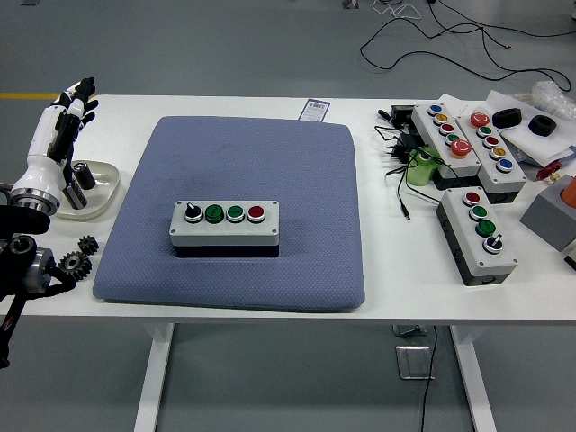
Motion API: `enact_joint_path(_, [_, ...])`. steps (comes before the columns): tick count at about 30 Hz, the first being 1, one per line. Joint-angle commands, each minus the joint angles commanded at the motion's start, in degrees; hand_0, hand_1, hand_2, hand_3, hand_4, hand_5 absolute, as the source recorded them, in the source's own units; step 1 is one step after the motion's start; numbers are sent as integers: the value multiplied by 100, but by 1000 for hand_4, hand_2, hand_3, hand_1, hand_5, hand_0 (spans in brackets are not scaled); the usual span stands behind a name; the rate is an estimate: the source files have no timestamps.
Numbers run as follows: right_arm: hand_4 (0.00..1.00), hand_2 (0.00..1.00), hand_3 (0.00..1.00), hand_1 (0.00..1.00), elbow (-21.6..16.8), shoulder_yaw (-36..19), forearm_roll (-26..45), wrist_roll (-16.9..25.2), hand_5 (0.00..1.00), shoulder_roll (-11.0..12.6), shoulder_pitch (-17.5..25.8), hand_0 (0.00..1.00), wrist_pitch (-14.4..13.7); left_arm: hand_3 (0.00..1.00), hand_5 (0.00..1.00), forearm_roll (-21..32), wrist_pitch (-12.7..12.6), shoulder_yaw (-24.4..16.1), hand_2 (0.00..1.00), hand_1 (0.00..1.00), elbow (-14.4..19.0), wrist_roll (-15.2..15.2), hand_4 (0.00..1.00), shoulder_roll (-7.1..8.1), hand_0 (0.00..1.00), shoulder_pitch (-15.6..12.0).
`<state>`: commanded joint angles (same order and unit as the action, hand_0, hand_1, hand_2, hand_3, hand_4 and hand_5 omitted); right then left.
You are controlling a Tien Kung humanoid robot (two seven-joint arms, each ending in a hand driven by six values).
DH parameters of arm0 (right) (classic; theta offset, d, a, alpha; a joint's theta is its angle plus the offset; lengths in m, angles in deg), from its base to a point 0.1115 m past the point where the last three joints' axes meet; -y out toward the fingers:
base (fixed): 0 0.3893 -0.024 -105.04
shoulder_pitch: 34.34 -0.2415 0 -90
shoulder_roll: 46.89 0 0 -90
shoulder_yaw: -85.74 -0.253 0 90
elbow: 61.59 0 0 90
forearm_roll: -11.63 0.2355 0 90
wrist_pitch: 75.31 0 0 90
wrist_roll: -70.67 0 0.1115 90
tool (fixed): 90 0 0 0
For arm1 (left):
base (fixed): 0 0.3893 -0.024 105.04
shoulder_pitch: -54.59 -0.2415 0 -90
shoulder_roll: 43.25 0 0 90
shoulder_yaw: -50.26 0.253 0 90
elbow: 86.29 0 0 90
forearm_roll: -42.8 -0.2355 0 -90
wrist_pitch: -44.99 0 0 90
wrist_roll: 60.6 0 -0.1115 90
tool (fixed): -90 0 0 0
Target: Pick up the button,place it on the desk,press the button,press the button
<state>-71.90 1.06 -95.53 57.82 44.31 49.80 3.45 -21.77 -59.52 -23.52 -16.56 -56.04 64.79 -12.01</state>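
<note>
A grey button box (225, 224) lies on the blue mat (238, 171), near its front middle. It carries a black knob, two green buttons and a red button in a row. My left hand (61, 126) is at the far left edge of the table, well away from the box, white with black fingertips stretched out and holding nothing. No right hand shows.
A white dish (94, 189) with two small metal cylinders sits beside the left hand, and black gears (76, 256) lie in front of it. At the right stand three more button boxes (477, 236), cables (400, 166), a green bottle (420, 167) and black parts.
</note>
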Motion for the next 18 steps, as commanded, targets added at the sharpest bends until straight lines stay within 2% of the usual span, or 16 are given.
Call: enact_joint_path(18, [310,674,624,658,0,-104,-123,20,173,10,-12,673,-1,907,998,-26,-24,-65,964,916,33,-8,718,5,903,-25])
